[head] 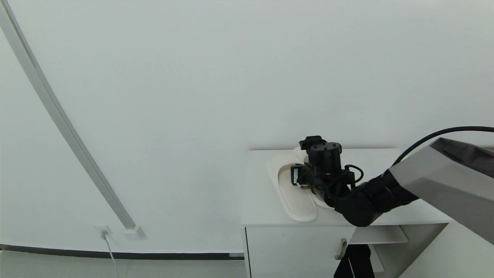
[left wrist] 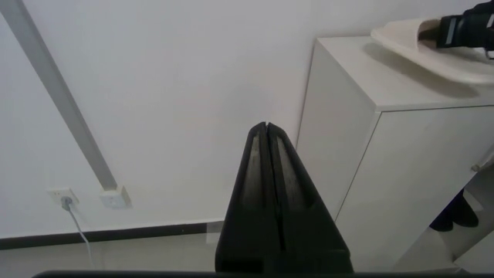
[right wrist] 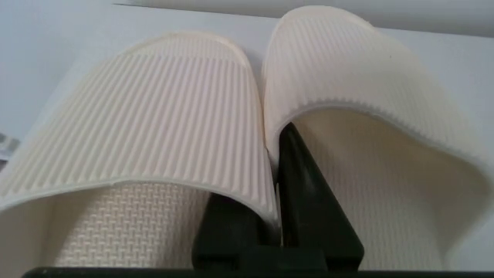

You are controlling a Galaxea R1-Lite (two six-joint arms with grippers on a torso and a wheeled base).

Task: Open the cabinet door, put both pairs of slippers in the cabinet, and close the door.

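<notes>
R gripper [right wrist: 278, 177] is pinching both cream slippers [head: 297, 200] by their touching inner uppers, on left part of cabinet [head: 258, 193] top. Prob. light, soft, floppy; upper edges suit gripping. L gripper [left wrist: 266, 154] is sitting pressed together, empty.

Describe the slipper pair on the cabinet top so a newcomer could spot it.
Find the white cabinet against the plain wall; on its top lies a pair of cream slippers, side by side and touching. Their ribbed uppers, with the right gripper pinching their inner edges together, set them apart from the dark shape in the open compartment below.
</notes>
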